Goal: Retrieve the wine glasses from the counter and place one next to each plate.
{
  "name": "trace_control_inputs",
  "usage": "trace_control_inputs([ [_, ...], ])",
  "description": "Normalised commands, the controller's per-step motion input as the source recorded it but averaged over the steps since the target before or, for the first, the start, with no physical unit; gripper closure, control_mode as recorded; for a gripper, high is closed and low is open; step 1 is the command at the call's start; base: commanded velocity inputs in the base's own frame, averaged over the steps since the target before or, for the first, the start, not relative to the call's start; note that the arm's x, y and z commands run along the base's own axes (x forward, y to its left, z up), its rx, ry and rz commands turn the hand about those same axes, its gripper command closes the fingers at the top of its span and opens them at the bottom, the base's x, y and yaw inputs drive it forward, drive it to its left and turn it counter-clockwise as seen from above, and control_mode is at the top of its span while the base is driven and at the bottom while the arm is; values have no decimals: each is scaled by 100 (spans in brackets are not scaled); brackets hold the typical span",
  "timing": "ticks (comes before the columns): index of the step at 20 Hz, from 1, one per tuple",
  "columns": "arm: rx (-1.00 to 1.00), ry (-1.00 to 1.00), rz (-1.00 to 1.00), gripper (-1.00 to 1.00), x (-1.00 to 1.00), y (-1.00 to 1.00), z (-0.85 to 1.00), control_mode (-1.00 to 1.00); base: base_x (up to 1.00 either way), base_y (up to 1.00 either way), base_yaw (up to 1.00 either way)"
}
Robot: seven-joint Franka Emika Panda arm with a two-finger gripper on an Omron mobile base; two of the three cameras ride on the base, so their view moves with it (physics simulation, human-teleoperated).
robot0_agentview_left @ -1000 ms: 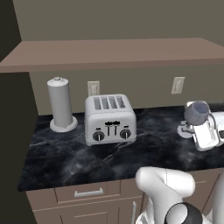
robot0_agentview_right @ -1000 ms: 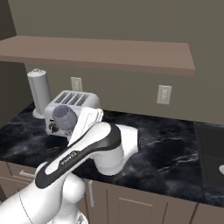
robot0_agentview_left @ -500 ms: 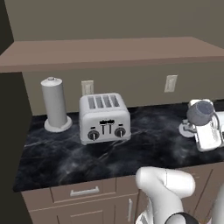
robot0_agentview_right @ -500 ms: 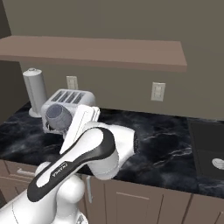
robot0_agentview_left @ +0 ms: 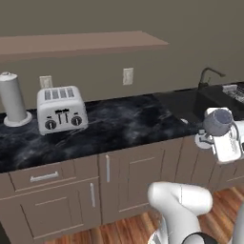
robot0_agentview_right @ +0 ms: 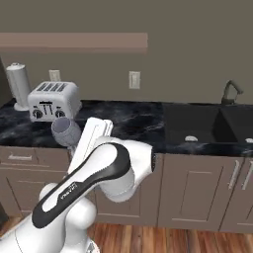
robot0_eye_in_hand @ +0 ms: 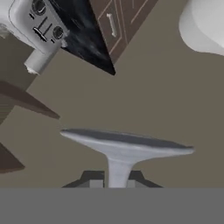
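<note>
My gripper (robot0_eye_in_hand: 114,180) is shut on the thin stem of a clear greyish wine glass (robot0_eye_in_hand: 126,143), whose round foot spreads just above the fingertips in the hand view. In the left base view the glass (robot0_agentview_left: 218,121) hangs at the right, in front of the counter (robot0_agentview_left: 119,125) edge, beside the white hand. From the right base camera the same glass (robot0_agentview_right: 65,130) hangs at the left, in front of the dark countertop. The plates are out of view.
A silver toaster (robot0_agentview_left: 61,109) (robot0_agentview_right: 53,100) and a tall grey paper-towel cylinder (robot0_agentview_left: 13,99) (robot0_agentview_right: 19,85) stand at the counter's left. A sink (robot0_agentview_right: 217,123) with a faucet (robot0_agentview_right: 231,90) lies to the right. A brown shelf (robot0_agentview_left: 81,43) runs above. Wooden floor lies before the cabinets.
The whole picture has shifted: the base has backed off from the counter and turned right, bringing cabinets, floor and sink into view. The glass stays in the shut gripper.
</note>
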Motion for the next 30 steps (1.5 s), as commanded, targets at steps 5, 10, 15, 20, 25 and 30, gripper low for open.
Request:
trace_control_inputs([
  [5, 0, 0, 0, 100, 0, 0, 0, 100, -8, -64, -75],
  [10, 0, 0, 0, 100, 0, 0, 0, 100, 0, 0, -100],
  [15, 0, 0, 0, 100, 0, 0, 0, 100, 0, 0, -100],
  [20, 0, 0, 0, 100, 0, 0, 0, 100, 0, 0, -100],
  [25, 0, 0, 0, 100, 0, 0, 0, 100, 0, 0, -97],
  [30, 0, 0, 0, 100, 0, 0, 0, 100, 11, -3, -87],
])
